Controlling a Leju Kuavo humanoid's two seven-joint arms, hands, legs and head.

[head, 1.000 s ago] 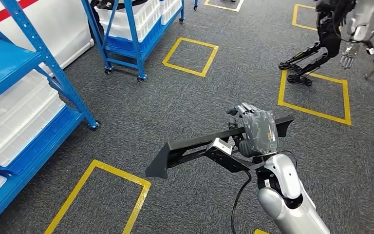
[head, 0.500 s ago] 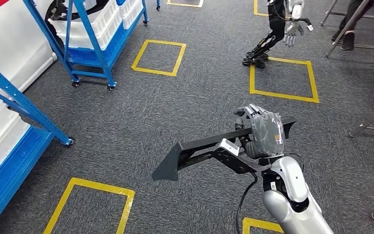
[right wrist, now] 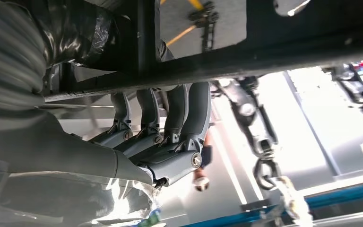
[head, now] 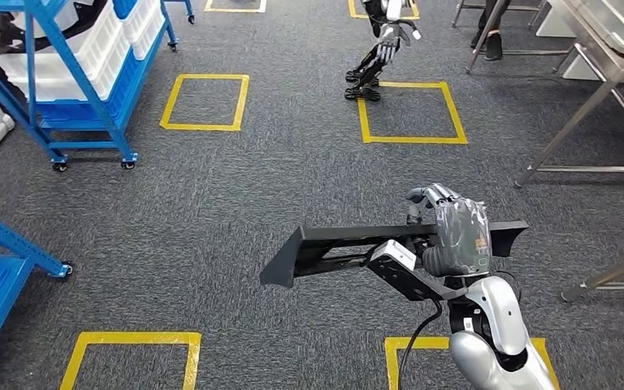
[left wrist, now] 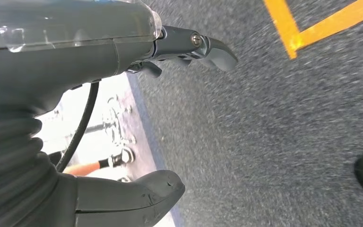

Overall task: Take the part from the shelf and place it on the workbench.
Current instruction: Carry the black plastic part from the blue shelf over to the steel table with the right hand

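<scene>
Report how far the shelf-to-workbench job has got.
Done: the part is off the blue shelf, gripped by the right robot hand above the carpet. In hand: carrying it. Left: placing it; a metal workbench stands ahead on the right. The left robot hand holds nothing.

From high on our body we look forward and down across grey carpet (head: 236,203); the right wrist camera peers up, close behind the right hand (right wrist: 156,137), while the left wrist camera faces the same carpet.
</scene>
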